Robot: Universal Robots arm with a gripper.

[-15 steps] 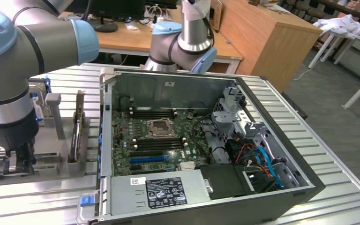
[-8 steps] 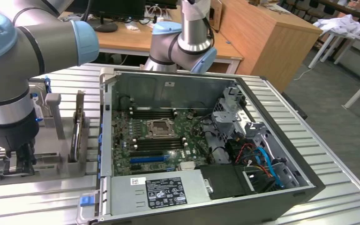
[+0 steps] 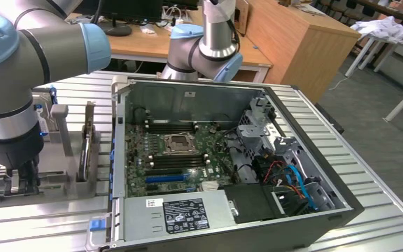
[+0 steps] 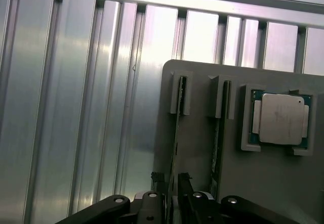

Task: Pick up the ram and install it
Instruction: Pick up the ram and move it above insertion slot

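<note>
Exterior view: I see my arm at this view's left, reaching straight down to a grey fixture on the ribbed aluminium table. The gripper is low over the fixture's near end. Just beside the fixture, toward this view's right, the computer case lies open with its motherboard facing up. The black memory slots on either side of the processor socket look bare from here. A second arm stands behind the case, well apart from my work.

Wrist view: I am looking down the length of the fixture. The ram stands on its long edge in the slot nearest the bare table, with its far end seated in a small grey bracket. Another stick stands the same way in the neighbouring slot. Beyond that, a square silver CPU chip lies flat in its own recess. The gripper is down at about the middle of the ram and lined up along it. I cannot tell whether it is clamped on the stick or just poised around it. The ram is upright in its slot.
</note>
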